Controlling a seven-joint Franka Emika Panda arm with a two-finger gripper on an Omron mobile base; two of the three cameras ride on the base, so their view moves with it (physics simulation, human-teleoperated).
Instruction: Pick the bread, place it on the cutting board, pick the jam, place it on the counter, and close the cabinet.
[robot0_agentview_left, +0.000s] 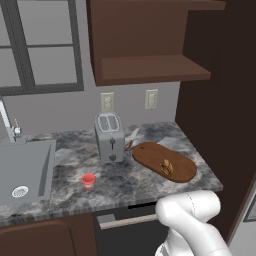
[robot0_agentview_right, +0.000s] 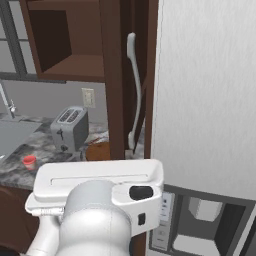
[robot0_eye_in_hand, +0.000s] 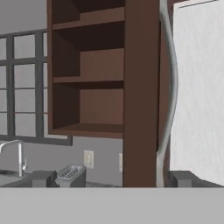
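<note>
Spread jaws face the open cabinet (robot0_eye_in_hand: 100, 70); speckled golden bread (robot0_agentview_left: 166, 167) lies on the cutting board (robot0_agentview_left: 150, 155).

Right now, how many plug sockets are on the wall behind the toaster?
2. One outlet sits just above the toaster; the other outlet is further right, above the cutting board. More could hide behind the open cabinet.

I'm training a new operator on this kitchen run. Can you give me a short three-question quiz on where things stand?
1. True or false: the bread lies on the cutting board.
2. The jam stands: A) on a cabinet shelf B) on the counter C) in the sink.
3. The cabinet door is ____.

Key: 1 true; 2 B; 3 open.
</note>
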